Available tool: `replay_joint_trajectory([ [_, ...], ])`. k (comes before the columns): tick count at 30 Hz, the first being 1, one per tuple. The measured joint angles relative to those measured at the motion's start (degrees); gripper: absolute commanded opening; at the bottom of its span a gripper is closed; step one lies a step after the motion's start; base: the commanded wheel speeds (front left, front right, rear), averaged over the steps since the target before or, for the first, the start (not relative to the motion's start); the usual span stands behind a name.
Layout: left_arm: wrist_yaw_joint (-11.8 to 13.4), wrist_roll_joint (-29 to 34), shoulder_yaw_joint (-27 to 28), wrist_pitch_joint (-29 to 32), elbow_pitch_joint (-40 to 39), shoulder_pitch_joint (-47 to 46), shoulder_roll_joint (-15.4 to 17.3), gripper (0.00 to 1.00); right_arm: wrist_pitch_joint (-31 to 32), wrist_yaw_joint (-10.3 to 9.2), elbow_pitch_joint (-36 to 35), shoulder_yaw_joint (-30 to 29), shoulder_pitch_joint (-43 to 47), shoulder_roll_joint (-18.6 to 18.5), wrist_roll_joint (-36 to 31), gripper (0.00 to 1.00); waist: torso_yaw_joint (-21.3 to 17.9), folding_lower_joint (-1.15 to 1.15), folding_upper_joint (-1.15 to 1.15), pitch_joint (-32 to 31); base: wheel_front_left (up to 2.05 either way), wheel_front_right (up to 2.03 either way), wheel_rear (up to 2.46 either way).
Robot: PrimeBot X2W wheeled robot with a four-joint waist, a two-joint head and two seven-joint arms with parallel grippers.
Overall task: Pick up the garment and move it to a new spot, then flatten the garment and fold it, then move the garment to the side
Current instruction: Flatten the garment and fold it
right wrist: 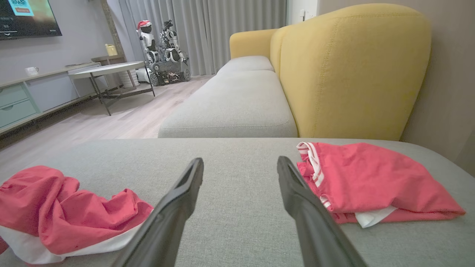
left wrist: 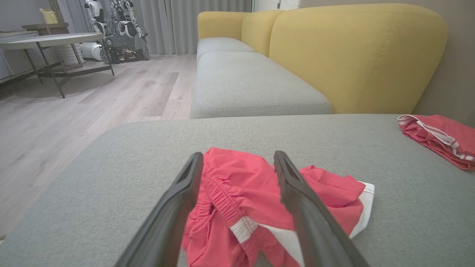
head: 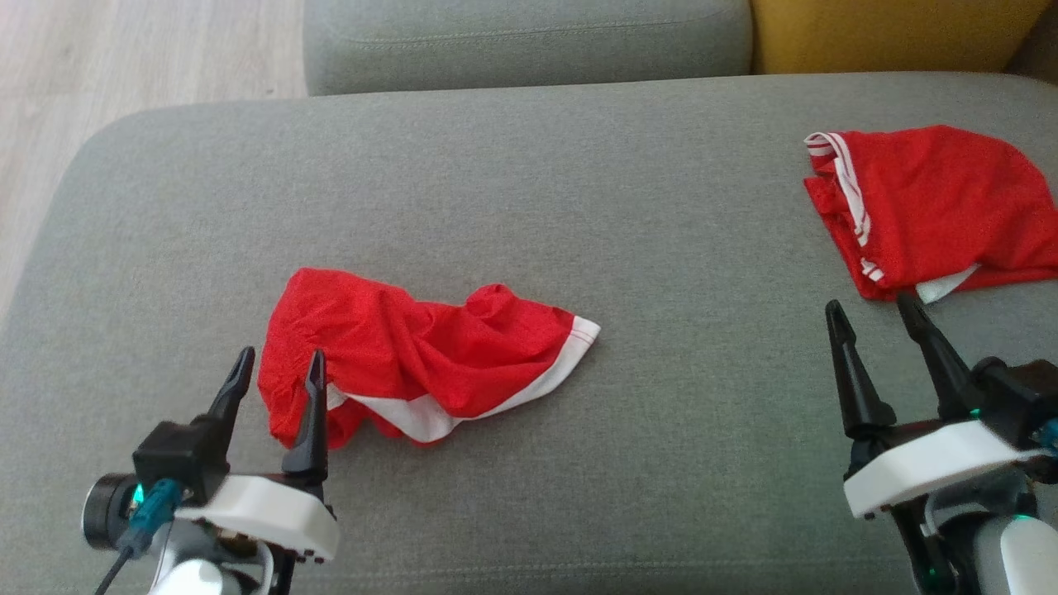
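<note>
Left jaws hover released at the edge of the red shorts [head: 413, 355]; right jaws hover released near a second red garment [head: 942, 207].

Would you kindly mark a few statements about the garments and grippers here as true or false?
1. The left gripper has open jaws. True.
2. The right gripper holds the right-hand garment. False: its jaws are open and hold nothing.
3. The crumpled garment lies neatly flattened. False: it is bunched up.
4. Both garments are red with white trim. True.
5. The garments touch each other. False: bare grey cushion separates them.
</note>
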Motion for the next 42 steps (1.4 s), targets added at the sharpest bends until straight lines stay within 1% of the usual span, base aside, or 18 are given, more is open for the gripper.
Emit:
replay_joint_trajectory([
  [5,0.0,-0.1,0.4,-0.1,-0.3,-0.3,-0.1,1.0,0.7,0.0,1.2,1.3,-0.6,-1.0,0.0,1.0,1.7,0.0,0.0,1.0,0.0,0.0,0.0],
  [8,-0.1,-0.1,0.6,-0.6,-0.3,-1.6,-0.2,1.0,1.2,0.0,4.9,4.0,-3.4,-2.5,0.7,1.0,3.4,0.0,0.0,1.9,0.0,0.0,0.0],
  [10,-0.1,-0.1,0.6,-0.7,-0.3,-2.9,-0.6,1.0,1.5,0.0,8.3,6.4,-6.1,-3.6,1.1,1.0,4.9,0.0,0.0,2.6,0.0,0.0,0.0],
  [13,-0.9,-0.1,0.2,-1.2,0.1,-4.7,-1.6,1.0,1.5,0.0,14.4,9.7,-9.6,-5.3,2.2,1.0,7.3,0.0,0.0,3.7,0.0,0.0,0.0],
  [16,-1.7,0.0,-0.1,-1.7,0.9,-6.1,-2.6,1.0,1.4,0.0,21.2,13.2,-12.3,-6.1,3.5,1.0,9.8,0.0,0.0,5.0,0.0,0.0,0.0],
  [19,-2.1,0.0,0.0,-2.1,2.1,-7.3,-3.4,1.0,0.2,0.0,27.8,16.2,-15.3,-6.3,4.9,1.0,11.9,0.0,0.0,6.5,0.0,0.0,0.0],
  [20,-2.1,0.0,0.0,-2.1,2.1,-7.3,-3.4,1.0,0.2,0.0,27.8,16.2,-15.3,-6.3,4.9,1.0,11.9,0.0,0.0,6.5,0.0,0.0,0.0],
  [24,-3.1,0.0,0.0,-2.6,3.3,-8.1,-4.4,1.0,-2.0,0.0,34.7,19.0,-19.9,-6.2,7.0,1.0,13.9,0.0,0.0,8.6,0.0,0.0,0.0],
  [27,-3.2,0.1,0.3,-2.7,4.0,-8.4,-4.8,1.0,-2.9,0.0,38.9,20.7,-22.9,-5.9,8.7,1.0,14.6,0.0,0.0,9.8,0.0,0.0,0.0],
  [28,-3.3,0.1,0.4,-2.7,4.1,-8.4,-4.9,1.0,-3.0,0.0,40.1,21.4,-23.6,-5.7,9.3,0.73,14.6,0.0,0.0,10.1,0.0,0.0,0.0],
  [29,-3.6,0.2,0.4,-2.9,4.3,-8.4,-5.1,1.0,-3.2,0.0,41.0,22.1,-24.2,-5.5,10.1,0.16,14.6,0.0,0.0,10.3,0.0,0.0,0.0],
  [30,-3.6,0.4,0.5,-3.1,4.4,-8.4,-5.3,1.0,-3.7,0.0,41.5,22.8,-24.7,-5.4,10.7,0.0,14.5,0.0,0.0,10.4,0.0,0.0,0.0],
  [33,-3.7,0.6,0.9,-3.1,4.7,-8.5,-5.5,1.0,-4.4,0.0,42.8,24.1,-25.9,-5.2,12.8,0.0,13.8,0.0,0.0,10.6,0.0,0.0,0.0],
  [36,-4.1,0.8,1.5,-3.1,4.8,-8.7,-5.5,1.0,-6.0,0.0,42.9,23.8,-26.1,-5.1,14.6,0.0,12.8,0.0,0.0,10.7,0.0,0.0,0.0],
  [38,-4.2,1.1,1.7,-3.2,4.8,-8.8,-5.5,1.0,-6.7,0.0,42.7,22.6,-26.1,-5.2,15.6,0.0,12.0,0.0,0.0,10.7,0.0,0.0,0.0],
  [42,-4.3,1.1,1.9,-3.2,4.9,-8.8,-5.5,1.0,-7.2,0.0,41.6,18.2,-26.0,-5.2,17.3,0.0,10.2,0.0,0.0,10.7,0.0,0.0,0.0],
])
